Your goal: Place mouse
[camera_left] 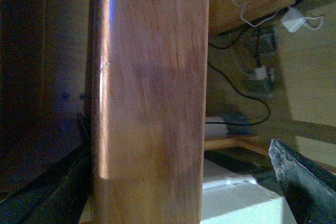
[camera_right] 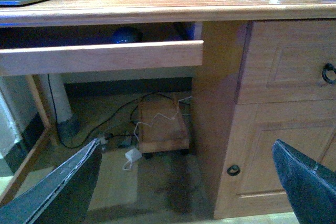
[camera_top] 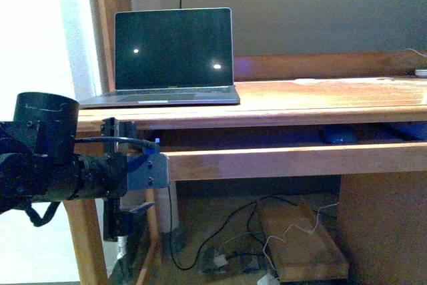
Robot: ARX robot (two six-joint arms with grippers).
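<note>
The mouse [camera_top: 340,137] is a small dark oval lying in the pulled-out keyboard tray [camera_top: 280,161] under the desktop, toward its right end. In the right wrist view the mouse [camera_right: 125,35] shows just behind the tray's front board [camera_right: 105,56]. My left gripper [camera_top: 143,165] is at the tray's left end, open, and in the left wrist view that front board [camera_left: 149,103] fills the space between the fingers [camera_left: 304,182]. My right gripper [camera_right: 186,192] hangs open and holds nothing, low in front of the desk, well away from the mouse.
An open laptop [camera_top: 170,51] with a dark screen stands on the desktop [camera_top: 320,95] at the left. Drawers with ring pulls [camera_right: 283,66] form the desk's right side. Cables and a wooden box [camera_top: 300,245] lie on the floor beneath.
</note>
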